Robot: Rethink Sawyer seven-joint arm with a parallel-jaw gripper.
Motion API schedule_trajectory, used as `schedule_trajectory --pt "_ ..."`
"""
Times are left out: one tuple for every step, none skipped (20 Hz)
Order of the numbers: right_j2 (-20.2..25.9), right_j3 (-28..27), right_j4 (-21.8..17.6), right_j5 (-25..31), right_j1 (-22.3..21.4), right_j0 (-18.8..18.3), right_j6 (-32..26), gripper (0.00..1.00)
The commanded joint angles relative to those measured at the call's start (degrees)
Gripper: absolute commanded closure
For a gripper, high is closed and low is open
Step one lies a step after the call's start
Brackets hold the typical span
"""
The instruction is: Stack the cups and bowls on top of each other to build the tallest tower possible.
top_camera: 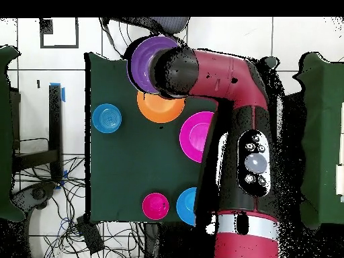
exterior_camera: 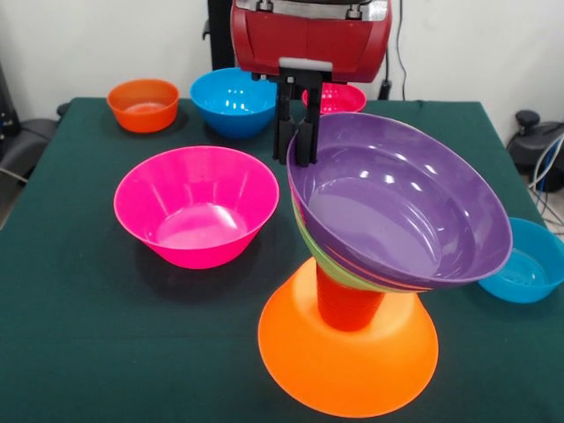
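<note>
1. Claw [exterior_camera: 297, 145] is pinching the purple bowl's [exterior_camera: 401, 207] back rim, fingers pressed on it.
2. Bowl is sitting tilted on the tower [exterior_camera: 348, 339], just below the claw.
3. Next, I think, it needs levelling, then letting go gently.

purple bowl [exterior_camera: 401, 207] tilted atop tower [exterior_camera: 352, 300]

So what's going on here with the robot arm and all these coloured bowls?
The robot is building a tower. A large orange bowl sits rim down as the base, an orange-red cup stands on it, and a purple bowl tilts on top with other bowls nested beneath. The gripper sits at the purple bowl's far rim; its grip can't be made out. A large pink bowl, two blue bowls, a small orange bowl and a small pink bowl lie loose on the table.
</note>
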Motion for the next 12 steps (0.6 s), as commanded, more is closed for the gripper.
schedule_trajectory --pt "0.8 6.5 -1.2 8.6 2.5 1.2 3.3 1.0" --pt "0.7 6.5 -1.2 8.8 2.4 1.2 3.2 1.0" --pt "0.6 6.6 -1.3 8.9 2.5 1.3 3.2 1.0" --pt "0.5 6.6 -1.4 9.0 2.5 1.3 3.2 1.0" --pt "0.4 6.5 -1.5 9.3 2.5 1.4 3.2 1.0" --pt "0.4 6.4 -1.6 9.6 2.5 1.5 3.1 1.0" --pt "0.4 6.4 -1.6 9.7 2.5 1.4 3.1 1.0" --pt "0.4 6.6 -1.6 9.6 2.4 1.4 3.0 1.0" --pt "0.4 6.7 -1.5 9.5 2.4 1.4 2.9 1.0" --pt "0.5 6.8 -1.5 9.5 2.3 1.4 2.8 1.0" --pt "0.5 6.9 -1.5 9.7 2.2 1.4 2.8 1.0" --pt "0.6 7.0 -1.4 10.0 2.2 1.3 2.7 1.0"
